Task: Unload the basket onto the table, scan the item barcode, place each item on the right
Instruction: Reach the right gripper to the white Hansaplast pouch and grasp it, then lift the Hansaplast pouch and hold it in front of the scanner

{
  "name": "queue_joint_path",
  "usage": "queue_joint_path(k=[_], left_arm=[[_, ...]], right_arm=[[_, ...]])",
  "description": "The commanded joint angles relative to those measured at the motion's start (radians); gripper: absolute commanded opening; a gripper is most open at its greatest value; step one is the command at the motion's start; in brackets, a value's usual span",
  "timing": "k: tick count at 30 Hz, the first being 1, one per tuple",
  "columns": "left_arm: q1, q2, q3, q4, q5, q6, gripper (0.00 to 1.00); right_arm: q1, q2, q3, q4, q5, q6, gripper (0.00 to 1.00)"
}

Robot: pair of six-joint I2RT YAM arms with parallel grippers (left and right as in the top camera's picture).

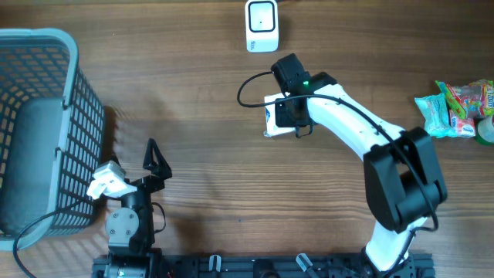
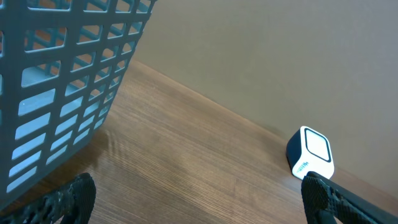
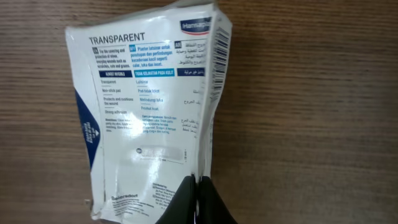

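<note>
- Brown wood-grain worktop [image 1: 193, 93] carries everything; a plain wall closes it off in the left wrist view
- plaster packet [image 3: 149, 106]: white, headed "TRANSPARENT", sitting right of centre on the worktop; its printed back faces the right wrist camera, and the barcode [image 3: 222, 45] runs along the crumpled upper right edge, partly curled away
- right gripper [image 3: 198, 193]: clenched on the packet's lower edge, the two black fingers pressed together with the wrapper pinched between them; whether the packet is clear of the wood or resting on it, I cannot tell from these views
- scanner [image 1: 262, 25]: a small white unit standing at the far side of the worktop, near the packet but apart from it
- left gripper [image 1: 154, 158]: fingers spread wide and grasping nothing, parked at the near left just beside the basket [image 1: 46, 116]
- bright snack bag [image 1: 459, 108]: at the far right edge, well apart from the action
- progress, as a judgement: the grasp looks made, so the pick is done; the scan itself is not, since the barcode is not facing the scanner; what is left is to lift the packet, turn the barcode edge toward the scanner's face and hold it there flat enough to read
</note>
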Motion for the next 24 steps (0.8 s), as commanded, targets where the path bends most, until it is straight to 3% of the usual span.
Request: queue_joint_path(k=[1, 7, 12, 20, 24], left_arm=[[0.005, -0.003, -0.006, 0.003, 0.005, -0.003, 1.0], [0.005, -0.003, -0.006, 0.003, 0.005, -0.002, 1.0], [0.005, -0.003, -0.006, 0.003, 0.005, -0.003, 1.0], [0.005, -0.003, -0.006, 0.003, 0.005, -0.002, 1.0], [0.005, -0.003, -0.006, 0.003, 0.005, -0.002, 1.0]], right_arm=[[0.015, -0.134, 0.071, -0.03, 0.055, 0.066, 0.05], [0.093, -0.228, 0.116, -0.176, 0.497, 0.083, 0.05], [0.201, -0.225, 0.115, -0.351, 0.856, 0.211, 0.04], [0.253, -0.19, 0.115, -0.383, 0.924, 0.23, 0.05], [0.255, -0.133, 0.114, -0.338, 0.911, 0.102, 0.05]])
